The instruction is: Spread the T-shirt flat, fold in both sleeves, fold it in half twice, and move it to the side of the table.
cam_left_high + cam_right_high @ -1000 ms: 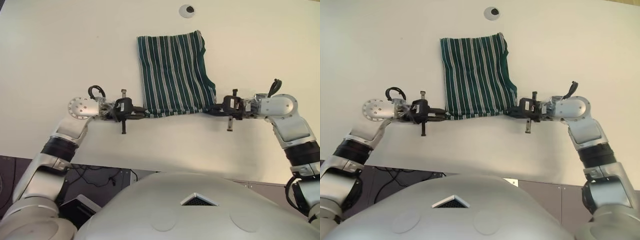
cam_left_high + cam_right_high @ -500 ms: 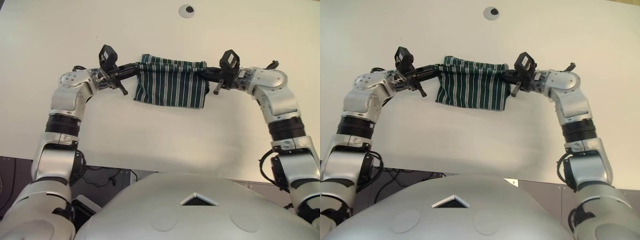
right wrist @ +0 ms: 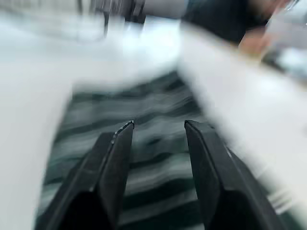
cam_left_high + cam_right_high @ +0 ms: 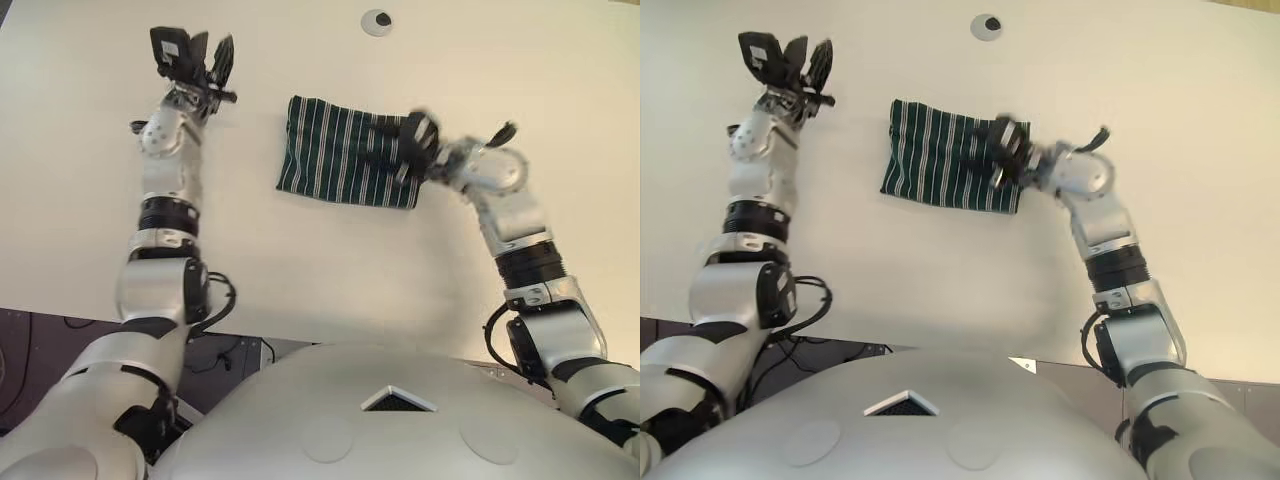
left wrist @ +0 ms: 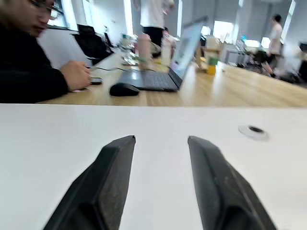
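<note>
The green T-shirt (image 4: 335, 150) with white stripes lies folded into a small rectangle on the white table (image 4: 300, 270). My left gripper (image 4: 212, 52) is raised off the table to the far left of the shirt, open and holding nothing; its wrist view has the two dark fingers (image 5: 115, 177) apart over bare tabletop. My right gripper (image 4: 398, 148) hovers over the shirt's right end. In its wrist view the fingers (image 3: 112, 167) stand open above the striped cloth (image 3: 153, 163), which is not pinched between them.
A round cable grommet (image 4: 376, 19) sits in the table beyond the shirt. The table's near edge (image 4: 260, 335) runs just ahead of my torso. A person at a laptop (image 5: 158, 72) sits at a wooden desk past the far edge.
Both grippers carried the shirt's near edge over to the far edge, halving it, then let go. The left arm rose up and away to the left; the right gripper moved over the shirt's right end.
</note>
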Available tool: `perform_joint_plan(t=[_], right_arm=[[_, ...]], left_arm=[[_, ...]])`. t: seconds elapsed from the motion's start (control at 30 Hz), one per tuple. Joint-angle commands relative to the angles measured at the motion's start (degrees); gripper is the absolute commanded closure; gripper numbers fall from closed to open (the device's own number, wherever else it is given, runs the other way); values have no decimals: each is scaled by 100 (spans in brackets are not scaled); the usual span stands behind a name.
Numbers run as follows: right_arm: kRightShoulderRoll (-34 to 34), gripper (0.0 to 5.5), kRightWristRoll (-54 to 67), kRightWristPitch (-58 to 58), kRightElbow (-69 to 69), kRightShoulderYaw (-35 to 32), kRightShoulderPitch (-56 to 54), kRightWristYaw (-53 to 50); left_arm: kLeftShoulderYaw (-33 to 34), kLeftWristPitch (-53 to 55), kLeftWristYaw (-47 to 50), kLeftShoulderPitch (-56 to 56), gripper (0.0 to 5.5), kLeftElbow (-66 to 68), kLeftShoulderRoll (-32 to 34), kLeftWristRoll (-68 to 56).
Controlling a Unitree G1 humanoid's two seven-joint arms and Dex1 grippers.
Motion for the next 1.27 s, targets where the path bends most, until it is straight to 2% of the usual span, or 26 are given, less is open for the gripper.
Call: perform_joint_plan(t=[0.03,0.13,0.2,0.3,0.4,0.47,0.53,0.67,0.93,1.27], right_arm=[[-119,356,-430,-12,2932,-709,-1445,-2212],[-124,356,-303,-872,4114,-1356,-2368,-4340],[-14,356,-131,-1763,4163,-1679,-2625,-4646],[131,356,74,-2582,4102,-1997,-2644,-4333],[212,356,373,-2718,3988,-2256,-2512,-3772],[209,356,435,-2631,3967,-2292,-2479,-3354],[154,356,511,-2539,3951,-2349,-2470,-3014],[149,356,562,-2389,3931,-2491,-2394,-2793],[620,356,435,-2404,3328,-2414,-1925,-2804],[1035,356,260,-2524,3103,-2336,-1452,-3181]], left_arm=[[228,-363,796,-429,353,444,-745,50],[293,-235,1055,-442,353,669,-896,84],[422,-109,1143,-369,353,722,-926,-12],[360,-117,1519,-154,353,709,-1162,211],[202,-299,2120,122,353,585,-1570,550],[355,220,1170,334,353,303,-1861,-42],[272,255,1053,472,353,141,-1942,9],[98,108,1063,563,353,-176,-1903,326],[238,227,874,211,353,-116,-1391,382],[26,345,647,-191,353,33,-1489,555]])
